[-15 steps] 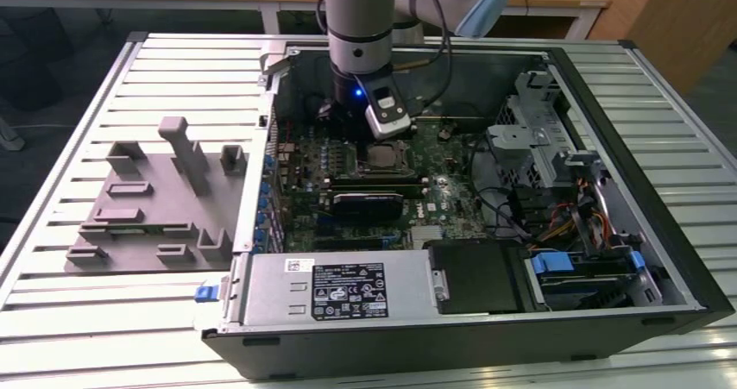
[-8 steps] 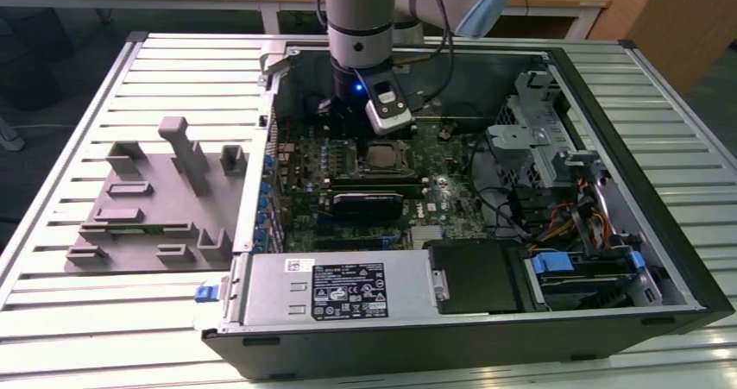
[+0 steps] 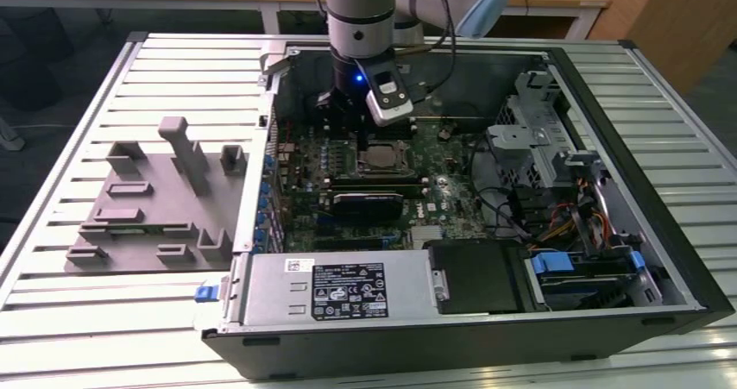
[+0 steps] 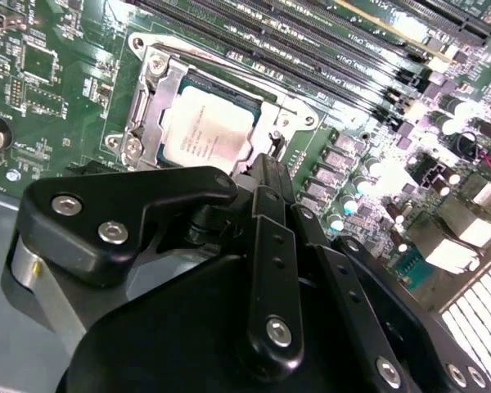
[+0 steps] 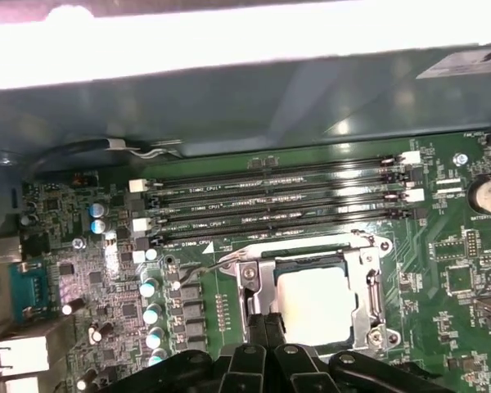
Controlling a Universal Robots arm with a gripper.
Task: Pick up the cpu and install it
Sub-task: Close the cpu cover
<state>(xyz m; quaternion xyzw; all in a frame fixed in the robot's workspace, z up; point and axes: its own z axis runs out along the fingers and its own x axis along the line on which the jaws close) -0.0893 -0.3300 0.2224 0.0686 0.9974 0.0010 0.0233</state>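
Slatted metal table (image 3: 69,260), open PC case (image 3: 461,354) lying flat on it, grey fixture block (image 3: 150,208) on the exterior view's left. Arm is down inside the case, over the motherboard (image 3: 444,212).

cpu (image 4: 204,135) sits flat in the socket with its silvery top up. It's inside the metal socket frame (image 4: 143,106), just beside the RAM slots (image 5: 270,205), and looks square to the frame.

gripper (image 4: 266,168) hangs just above the cpu's left edge. Fingers are pressed together, with nothing between them that I can see.

Handling, my read:
- Light, rigid, thin chip. The metal lid is slick, so pads could slide on it.
- Underside contacts and socket pins are the fragile bit, so no tilt and no dragging.
- Grip belongs on two opposite side edges, and the frame crowds those closely here.

Judging from this, placement looks done.
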